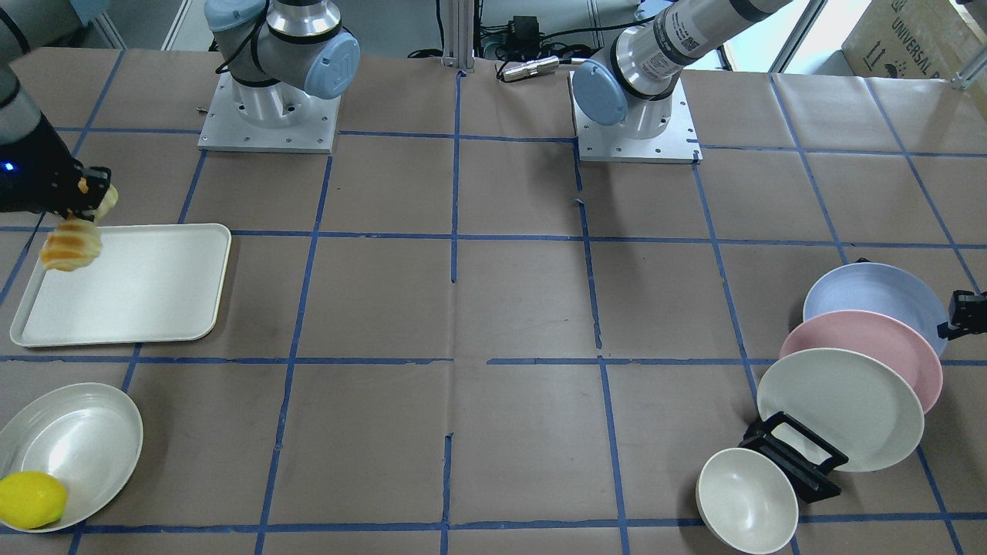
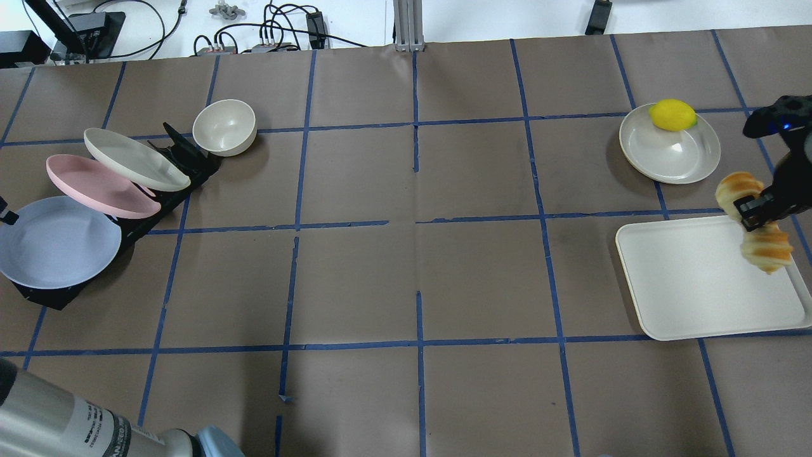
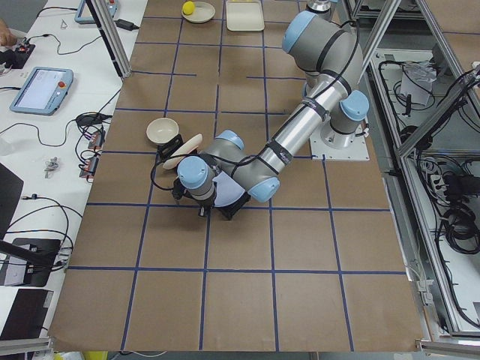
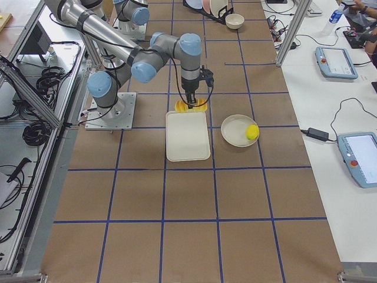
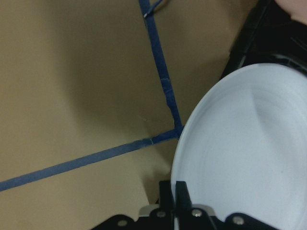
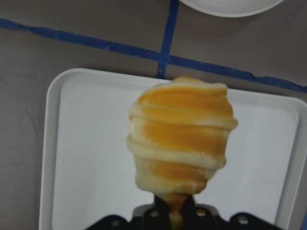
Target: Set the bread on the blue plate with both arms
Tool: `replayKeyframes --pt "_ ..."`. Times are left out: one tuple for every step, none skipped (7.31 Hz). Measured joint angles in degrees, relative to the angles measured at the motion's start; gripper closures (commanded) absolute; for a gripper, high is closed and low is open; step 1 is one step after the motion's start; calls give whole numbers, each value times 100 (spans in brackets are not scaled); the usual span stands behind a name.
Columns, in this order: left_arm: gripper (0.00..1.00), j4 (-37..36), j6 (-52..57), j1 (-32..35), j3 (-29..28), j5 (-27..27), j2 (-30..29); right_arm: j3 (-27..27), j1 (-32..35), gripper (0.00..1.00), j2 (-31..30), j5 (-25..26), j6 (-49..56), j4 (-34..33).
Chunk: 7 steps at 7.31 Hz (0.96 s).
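The bread [image 2: 767, 249] is an orange-and-yellow ridged loaf. It hangs from my right gripper [image 2: 755, 209], which is shut on its middle, a little above the white tray's far edge. It also shows in the right wrist view [image 6: 180, 139] and the front view [image 1: 71, 245]. The blue plate [image 2: 57, 241] leans in a black rack at the far left. My left gripper [image 5: 175, 189] is at its outer rim, jaws close together with the rim of the blue plate [image 5: 249, 153] between them. In the front view the left gripper [image 1: 956, 316] touches the blue plate [image 1: 871, 297].
A white tray [image 2: 685, 285] lies under the bread. A cream dish [image 2: 672, 155] holding a lemon [image 2: 672, 114] sits beyond it. The rack [image 2: 190, 155] also holds a pink plate [image 2: 95, 187] and a cream plate [image 2: 133, 158]. A cream bowl [image 2: 223, 127] stands beside it.
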State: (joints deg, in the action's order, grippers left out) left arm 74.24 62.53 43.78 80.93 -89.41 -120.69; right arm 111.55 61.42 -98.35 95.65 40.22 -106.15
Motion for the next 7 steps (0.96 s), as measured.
replayKeyframes --pt "89 48 52 21 -83 -9 59 -583 25 88 -175 -6 -95 889" --pt "89 113 140 18 -142 -62 141 -1035 110 89 -236 -29 -357 1483" --pt "89 207 250 -1 -174 -148 262 -1286 337 90 -232 -40 -775 1766" --pt "89 370 341 -23 -211 -233 438 -1407 756 91 -188 -43 -1312 1870" --pt "89 635 411 -53 -271 -312 644 -1462 1284 91 -89 -43 -1900 1894" --pt "89 908 460 -94 -316 -351 843 -1490 1784 91 68 -43 -2449 1882" --pt "89 1126 508 -128 -334 -368 1007 -1537 2236 90 286 -44 -2980 1854"
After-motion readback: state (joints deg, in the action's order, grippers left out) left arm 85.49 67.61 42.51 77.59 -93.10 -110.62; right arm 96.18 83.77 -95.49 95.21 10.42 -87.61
